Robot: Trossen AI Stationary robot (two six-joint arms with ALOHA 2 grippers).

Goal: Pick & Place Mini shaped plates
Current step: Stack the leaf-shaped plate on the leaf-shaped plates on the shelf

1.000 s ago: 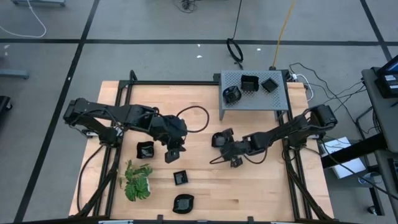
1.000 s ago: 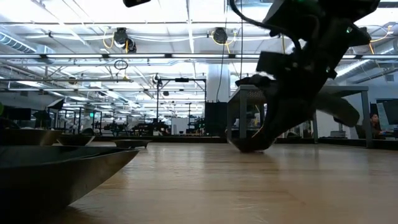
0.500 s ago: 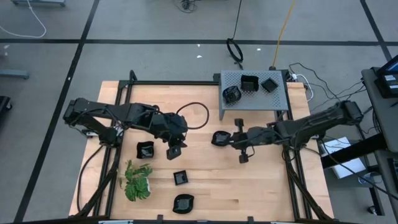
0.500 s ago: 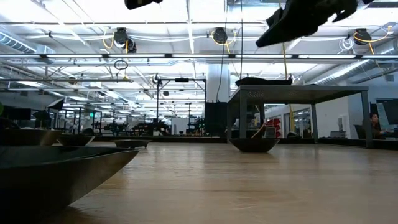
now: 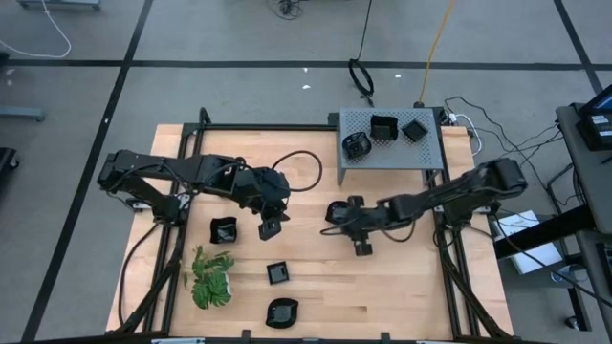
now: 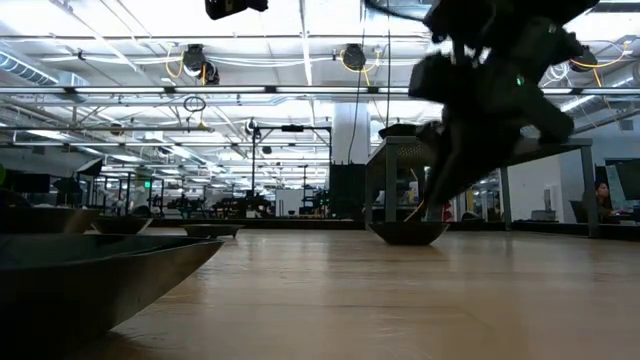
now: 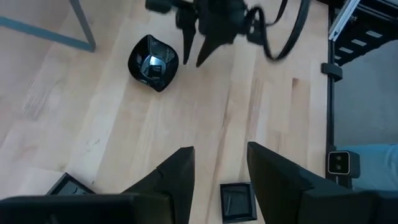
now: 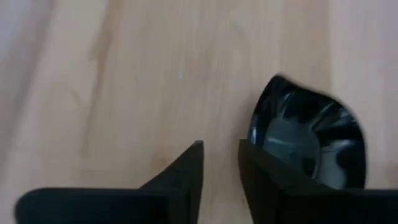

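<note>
The mini shaped plates are glossy black dishes. A wavy-edged plate [image 5: 335, 212] [image 8: 309, 143] [image 7: 153, 60] [image 6: 407, 232] rests on its base on the wood mid-table. My right gripper [image 5: 348, 220] [image 8: 221, 149] [image 7: 194, 53] is open and low, right beside this plate on its right side. My left gripper [image 5: 271, 227] [image 7: 221, 158] is open and hovers over bare wood left of centre. A square plate [image 5: 223, 230], a small square plate [image 5: 277, 273] [image 7: 236, 202] and a round plate [image 5: 282, 311] lie on the table's near-left part. My right gripper has one finger [image 8: 264, 165] at the wavy-edged plate's rim [image 8: 261, 124], coming down from above on the plate's right side. I cannot tell whether it touches the rim. The plate sits flat on the table, outside the gap between the fingers.
A grey perforated metal stand [image 5: 430, 155] at the far right carries three more black plates [image 5: 383, 127]. A green leafy plant [image 5: 210, 277] lies near the left edge. A black cable loop [image 5: 304, 182] hangs by the left arm. Bare wood spreads along the near right.
A second ago my right gripper was low beside the wavy-edged plate. It then rose and pulled back toward the table's right edge, leaving the plate in place. Now it has come back down beside the plate. The plate has not moved.
</note>
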